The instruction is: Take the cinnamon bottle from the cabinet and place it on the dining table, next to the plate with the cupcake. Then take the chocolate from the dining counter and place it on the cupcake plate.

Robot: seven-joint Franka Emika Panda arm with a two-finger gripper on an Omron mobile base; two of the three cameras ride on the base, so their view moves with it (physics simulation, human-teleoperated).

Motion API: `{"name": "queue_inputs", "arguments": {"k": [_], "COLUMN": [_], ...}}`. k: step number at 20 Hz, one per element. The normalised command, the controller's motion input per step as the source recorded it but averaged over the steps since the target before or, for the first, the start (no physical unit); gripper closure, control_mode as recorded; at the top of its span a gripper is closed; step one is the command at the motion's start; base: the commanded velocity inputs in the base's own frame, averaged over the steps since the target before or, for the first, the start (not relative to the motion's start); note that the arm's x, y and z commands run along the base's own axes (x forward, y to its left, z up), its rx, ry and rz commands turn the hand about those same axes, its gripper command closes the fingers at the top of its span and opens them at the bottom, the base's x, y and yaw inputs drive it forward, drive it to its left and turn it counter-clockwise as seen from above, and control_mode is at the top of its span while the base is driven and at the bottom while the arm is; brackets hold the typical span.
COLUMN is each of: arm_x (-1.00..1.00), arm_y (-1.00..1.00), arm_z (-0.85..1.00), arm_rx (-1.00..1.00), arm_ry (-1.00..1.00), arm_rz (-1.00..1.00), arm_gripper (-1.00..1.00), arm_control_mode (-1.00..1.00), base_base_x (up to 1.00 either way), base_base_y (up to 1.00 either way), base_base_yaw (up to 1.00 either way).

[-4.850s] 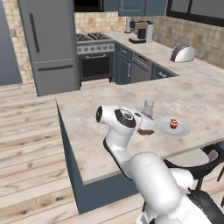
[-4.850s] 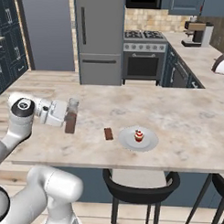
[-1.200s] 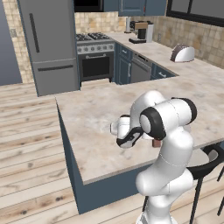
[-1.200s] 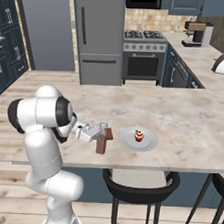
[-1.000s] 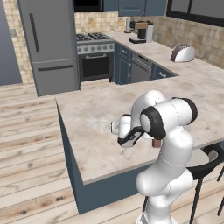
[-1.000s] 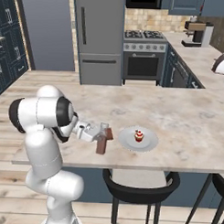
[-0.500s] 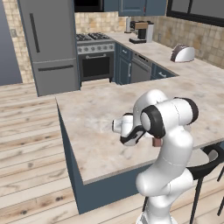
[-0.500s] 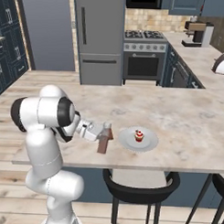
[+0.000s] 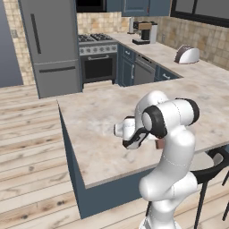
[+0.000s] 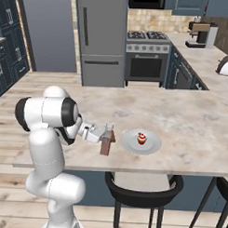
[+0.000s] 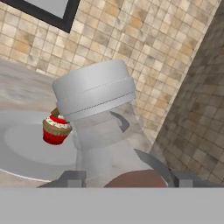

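Left base view: from behind my arm's left, looking forward and down over the tabletop (image 9: 98,134). Right base view: from behind its right, sharing that tabletop and the fridge (image 10: 102,36) beyond. Hand view: close along my tool, facing the bottle (image 11: 100,113) and cupcake (image 11: 56,130)

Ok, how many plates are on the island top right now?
1. The plate sits near the island's front edge with the cupcake on it, just right of the cinnamon bottle. Nothing else plate-like shows, though the arm hides some surface.
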Motion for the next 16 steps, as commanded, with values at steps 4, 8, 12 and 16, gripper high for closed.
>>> {"name": "queue_inputs", "arguments": {"k": [4, 8, 12, 16], "arm_x": [-0.26, -0.16, -0.18, -0.23], "arm_y": [0.00, 0.01, 0.06, 0.19], "arm_z": [-0.38, -0.53, -0.50, -0.23], "arm_rx": [-0.01, -0.01, -0.02, -0.01], "arm_ry": [-0.29, -0.22, -0.22, -0.23], "arm_rz": [0.00, -0.01, 0.00, 0.00], "arm_gripper": [1.00, 1.00, -1.00, -1.00], "arm_control_mode": [-1.00, -1.00, -1.00, -1.00], "base_base_x": [0.00, 0.00, 0.00, 0.00], "base_base_y": [0.00, 0.00, 0.00, 0.00], "base_base_yaw": [0.00, 0.00, 0.00, 0.00]}}
